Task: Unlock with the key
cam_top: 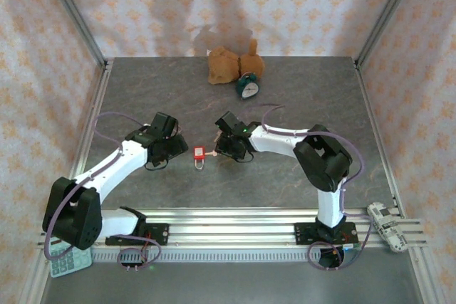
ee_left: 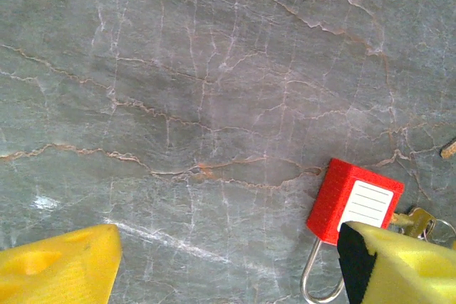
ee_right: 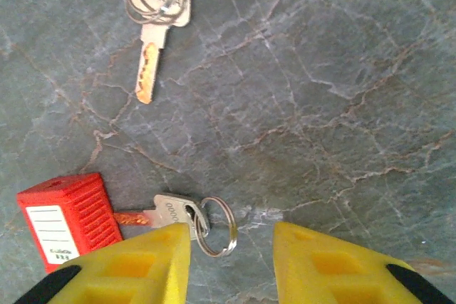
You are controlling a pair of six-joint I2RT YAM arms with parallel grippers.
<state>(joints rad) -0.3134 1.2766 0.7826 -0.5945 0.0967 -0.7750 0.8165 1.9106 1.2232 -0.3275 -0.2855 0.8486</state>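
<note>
Key [ee_right: 171,211] in 1 red padlock [ee_right: 68,222] (2nd key [ee_right: 153,40] loose), L claw [ee_left: 228,247] open, R claw [ee_right: 231,247] part-open

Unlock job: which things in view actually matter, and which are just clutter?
For the job:
- red padlock
- key beside it
- second key, on rings; either one may fit

Lying about:
- stuffed toy
- alarm clock
- calculator
- white object on the near rail

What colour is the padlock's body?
The padlock body is red, with a white lined label. The left wrist view shows it best.
</note>
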